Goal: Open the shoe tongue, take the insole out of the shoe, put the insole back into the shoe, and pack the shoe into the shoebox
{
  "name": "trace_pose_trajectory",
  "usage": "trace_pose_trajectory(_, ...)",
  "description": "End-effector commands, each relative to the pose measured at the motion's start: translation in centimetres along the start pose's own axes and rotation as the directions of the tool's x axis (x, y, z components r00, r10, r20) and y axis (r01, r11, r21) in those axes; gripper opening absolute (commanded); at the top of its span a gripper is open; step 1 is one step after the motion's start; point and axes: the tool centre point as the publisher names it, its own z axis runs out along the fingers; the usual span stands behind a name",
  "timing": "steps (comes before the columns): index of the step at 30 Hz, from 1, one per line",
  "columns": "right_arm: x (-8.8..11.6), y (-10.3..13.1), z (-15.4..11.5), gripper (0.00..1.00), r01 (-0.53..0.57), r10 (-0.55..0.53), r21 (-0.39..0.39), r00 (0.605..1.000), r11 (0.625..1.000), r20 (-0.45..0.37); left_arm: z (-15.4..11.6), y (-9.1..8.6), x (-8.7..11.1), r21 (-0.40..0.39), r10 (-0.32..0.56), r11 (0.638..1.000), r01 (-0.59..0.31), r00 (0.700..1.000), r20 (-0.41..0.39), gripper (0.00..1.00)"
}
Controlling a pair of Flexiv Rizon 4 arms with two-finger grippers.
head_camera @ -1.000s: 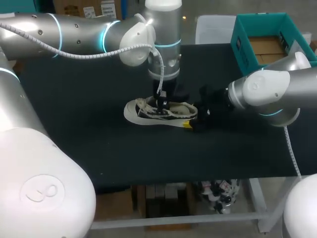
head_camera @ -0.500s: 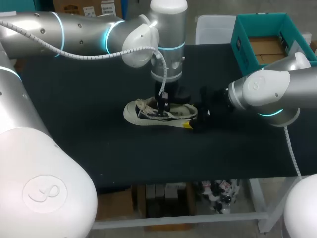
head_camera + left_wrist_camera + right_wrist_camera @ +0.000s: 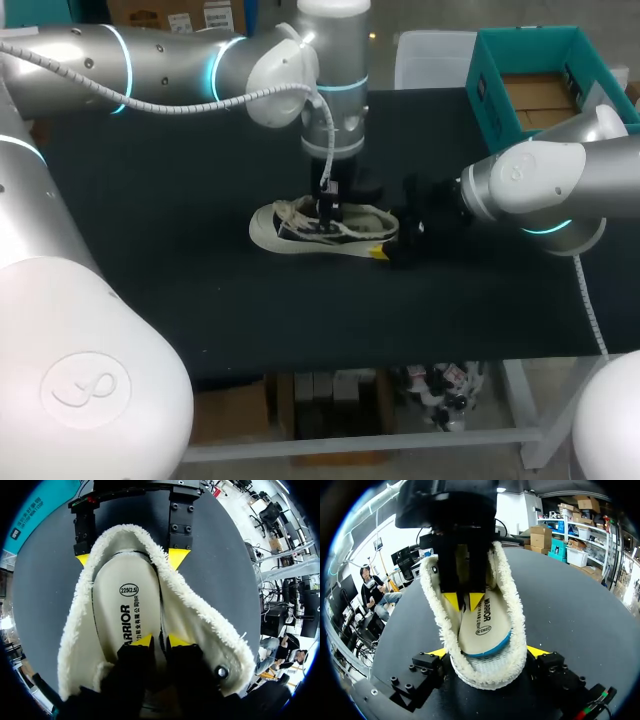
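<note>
- Here, the shoe (image 3: 296, 228) lies on its sole near the middle of the black table (image 3: 170, 200), toe toward our left side and heel toward our right.
- Our left gripper (image 3: 160, 640) comes straight down into the shoe's opening. Its fingers are drawn close together, with only a thin slit between the yellow tips.
- Those tips rest on the pale insole (image 3: 122, 605), which lies with its heel end raised inside the shoe. We cannot tell whether the insole's edge sits in the slit.
- Our right gripper (image 3: 487, 652) is low at the heel, one yellow tip pressed against each side of the fleecy collar (image 3: 512, 605), so it clamps the shoe from both sides.
- From above, our left wrist hides the middle of the shoe. In the left wrist view, the dark finger bodies block the toe end.
- The teal shoebox (image 3: 486, 95) stands open at the far right corner, well apart from the shoe.
- A translucent bin (image 3: 430, 58) sits just beside the shoebox.
</note>
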Motion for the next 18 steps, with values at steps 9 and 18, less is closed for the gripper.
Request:
trace_pose_trajectory(9,-0.5,-0.3,0.1,0.00,-0.001,0.001,-0.004,1.000,1.000,-0.001,5.5,-0.3,1.5,-0.086,-0.009,0.996,0.017,0.996,0.093,0.29)
trace_pose_trajectory(18,-0.5,-0.3,0.1,0.00,-0.001,0.001,-0.004,1.000,1.000,-0.001,6.6,0.7,-0.1,-0.105,-0.027,0.994,0.041,0.990,0.136,0.29)
